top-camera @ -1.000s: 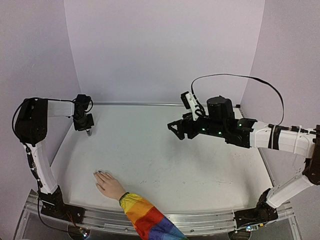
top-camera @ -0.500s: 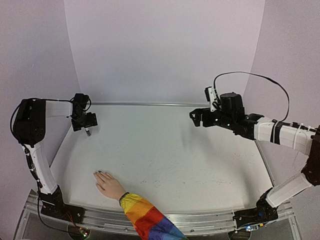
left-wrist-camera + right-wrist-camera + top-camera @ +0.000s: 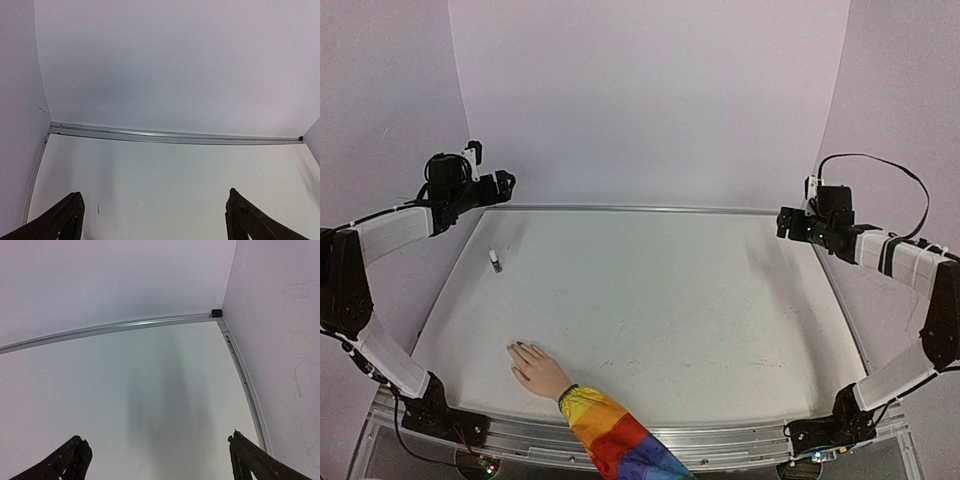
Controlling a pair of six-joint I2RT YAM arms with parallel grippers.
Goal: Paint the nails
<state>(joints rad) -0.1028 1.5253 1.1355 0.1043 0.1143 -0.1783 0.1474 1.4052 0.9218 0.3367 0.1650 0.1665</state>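
Left gripper [image 3: 504, 182]: spread wide with nothing between its fingers; it is raised over the far left corner of the counter [image 3: 660, 300], close to the left wall.
Left wrist view: the two dark fingers [image 3: 67, 221] sit at the bottom corners, far apart, with bare counter between them and the metal rail [image 3: 170, 136] along the far edge beyond.
Right gripper [image 3: 784, 222]: also spread wide and holding nothing; it is raised at the far right side, near the right wall.
Right wrist view: its fingers [image 3: 247, 457] stand well apart, pointing toward the far right corner where the rail meets a small black corner piece [image 3: 216, 313].
Hand [image 3: 540, 370]: pale beige, lying palm down and flat on the near left part of the counter, fingers pointing far-left, well apart from both grippers.
Nails [image 3: 517, 346]: at the fingertips on the far-left end of the hand; the tips look dark, though they are too small to tell nail from nail.
Sleeve [image 3: 610, 432]: rainbow-striped, running from the wrist off the near edge.
Bottle [image 3: 497, 263]: small, whitish with a darker part, on the far left part of the counter, between the left gripper and the hand and touching neither.
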